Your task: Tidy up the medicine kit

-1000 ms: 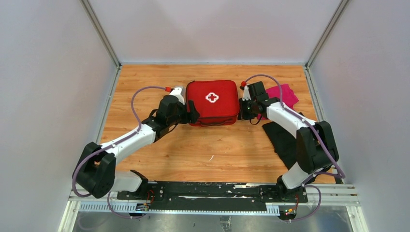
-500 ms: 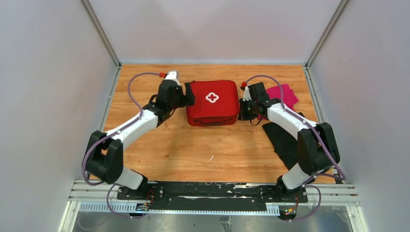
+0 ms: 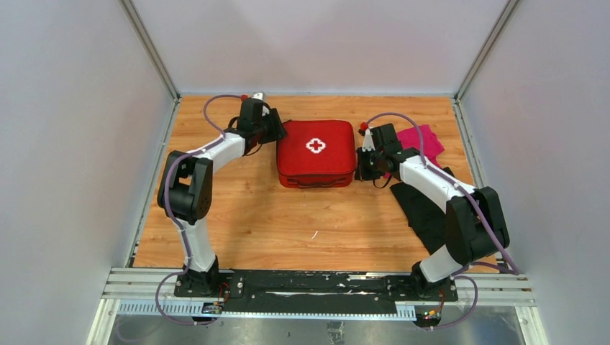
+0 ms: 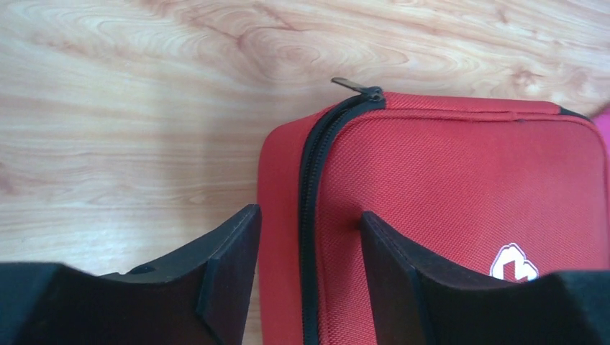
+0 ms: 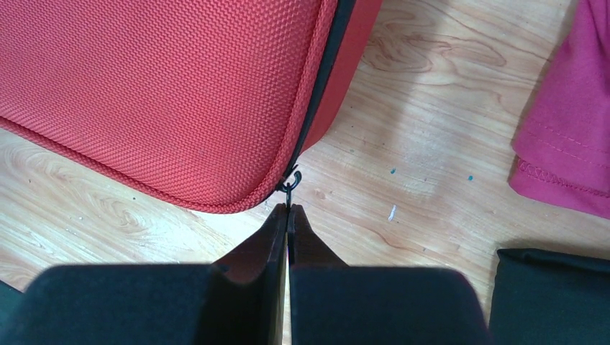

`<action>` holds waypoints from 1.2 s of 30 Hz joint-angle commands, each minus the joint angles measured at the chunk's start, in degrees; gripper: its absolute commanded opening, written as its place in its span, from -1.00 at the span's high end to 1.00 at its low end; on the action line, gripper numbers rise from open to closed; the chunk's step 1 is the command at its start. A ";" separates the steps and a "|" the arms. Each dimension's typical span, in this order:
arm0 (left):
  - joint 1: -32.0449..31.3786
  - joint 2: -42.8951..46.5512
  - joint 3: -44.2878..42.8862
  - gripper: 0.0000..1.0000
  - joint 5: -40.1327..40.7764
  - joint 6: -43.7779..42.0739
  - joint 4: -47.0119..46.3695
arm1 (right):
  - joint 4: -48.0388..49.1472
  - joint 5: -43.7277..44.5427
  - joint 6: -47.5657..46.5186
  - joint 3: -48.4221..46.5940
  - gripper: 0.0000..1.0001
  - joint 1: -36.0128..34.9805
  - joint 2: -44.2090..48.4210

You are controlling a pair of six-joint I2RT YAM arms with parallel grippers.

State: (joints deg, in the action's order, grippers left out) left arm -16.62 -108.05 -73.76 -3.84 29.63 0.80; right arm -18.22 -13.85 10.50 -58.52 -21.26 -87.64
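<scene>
The medicine kit (image 3: 316, 152) lies zipped shut mid-table, a red case with a white cross on its lid. My left gripper (image 3: 277, 131) is at its far-left corner. In the left wrist view the left gripper (image 4: 309, 215) is open and straddles the kit's (image 4: 460, 194) left edge and black zip. One finger is beside the side wall, the other over the lid. A zipper pull (image 4: 356, 86) sticks out at the far corner. My right gripper (image 5: 288, 208) is shut on a second zipper pull (image 5: 290, 183) at the kit's (image 5: 165, 93) near-right corner.
A magenta cloth (image 3: 424, 140) lies right of the kit, behind the right wrist, also in the right wrist view as the magenta cloth (image 5: 568, 144). A black cloth (image 3: 424, 205) is spread under the right arm. White walls close in the wooden table (image 3: 288, 223) on three sides.
The left arm has slid along the kit's left side from the near-left corner to the far-left corner. The right arm and the kit have stayed put.
</scene>
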 commanded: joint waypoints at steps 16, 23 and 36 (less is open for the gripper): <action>0.63 16.93 19.88 0.93 -4.29 7.64 -4.10 | -3.58 1.16 -2.09 -0.60 1.00 -0.54 -0.07; 0.63 33.91 28.42 1.00 6.96 6.41 8.15 | -3.54 0.32 -4.53 -3.47 1.00 -0.37 -2.99; -0.03 52.86 30.57 0.06 9.97 0.67 23.66 | -2.26 -4.05 -9.48 -12.47 1.00 -0.15 -11.17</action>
State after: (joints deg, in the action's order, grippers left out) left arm -16.23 -57.67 -41.30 4.82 33.67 19.25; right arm -20.34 -18.92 3.73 -68.36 -22.09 -97.21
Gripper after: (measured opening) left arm 0.418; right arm 0.019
